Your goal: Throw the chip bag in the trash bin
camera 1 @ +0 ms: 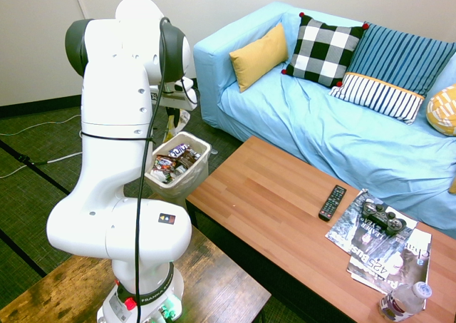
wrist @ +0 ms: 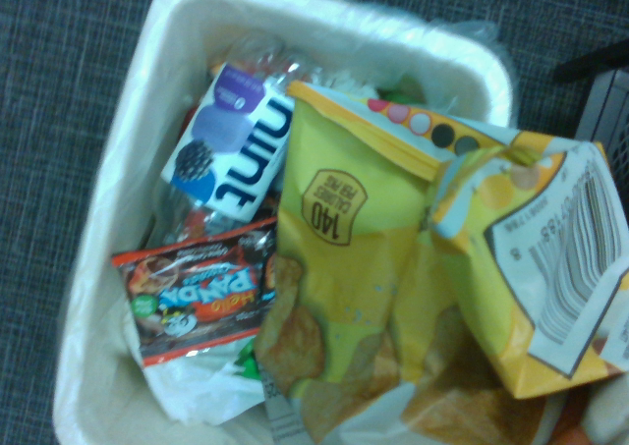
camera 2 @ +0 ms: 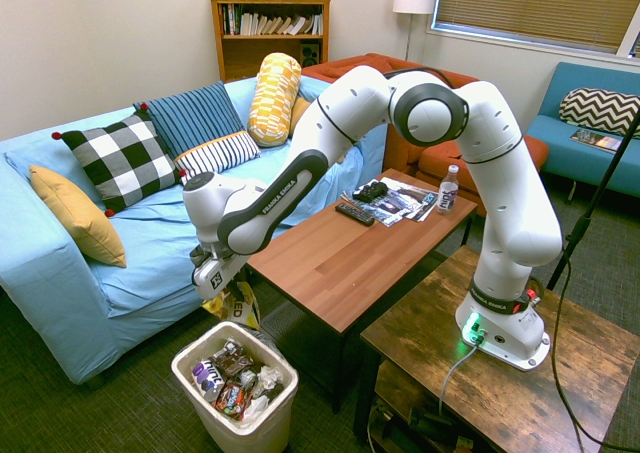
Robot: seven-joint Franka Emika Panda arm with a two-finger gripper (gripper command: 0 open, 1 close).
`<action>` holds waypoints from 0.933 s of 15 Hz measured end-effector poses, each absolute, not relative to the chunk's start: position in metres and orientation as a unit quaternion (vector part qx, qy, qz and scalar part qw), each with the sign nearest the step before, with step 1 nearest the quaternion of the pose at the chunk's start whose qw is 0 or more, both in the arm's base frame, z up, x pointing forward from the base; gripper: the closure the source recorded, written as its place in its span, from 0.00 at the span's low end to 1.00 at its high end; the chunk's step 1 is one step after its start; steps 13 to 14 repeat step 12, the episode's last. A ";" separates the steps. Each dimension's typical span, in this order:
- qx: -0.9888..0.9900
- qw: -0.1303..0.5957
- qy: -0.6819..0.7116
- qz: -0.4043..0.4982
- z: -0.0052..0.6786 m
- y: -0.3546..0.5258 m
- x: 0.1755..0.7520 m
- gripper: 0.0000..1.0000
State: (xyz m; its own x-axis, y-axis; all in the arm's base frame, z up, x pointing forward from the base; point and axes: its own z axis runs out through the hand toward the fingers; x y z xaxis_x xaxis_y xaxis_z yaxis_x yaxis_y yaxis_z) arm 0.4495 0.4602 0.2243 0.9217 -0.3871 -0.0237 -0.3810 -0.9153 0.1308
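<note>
End effector (camera 2: 225,291) apparently clamped on chip bag (camera 2: 240,305), dangling just above trash bin (camera 2: 195,365).

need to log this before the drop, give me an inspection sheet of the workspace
surface: wooden coffee table, bare at the bin end
job's things: chip bag hangs from the pincer above the trash bin; yellow bag fills the wrist view over the bin
clutter: wrappers already in the bin; remote, game controller, magazines and water bottle at the table's far end
grippers: pincer shut on chip bag
cables: nothing seen in the drop path
surroundings: blue sofa with cushions, bookshelf
</note>
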 end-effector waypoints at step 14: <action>0.982 0.070 -0.173 -0.029 0.213 0.477 0.428 0.00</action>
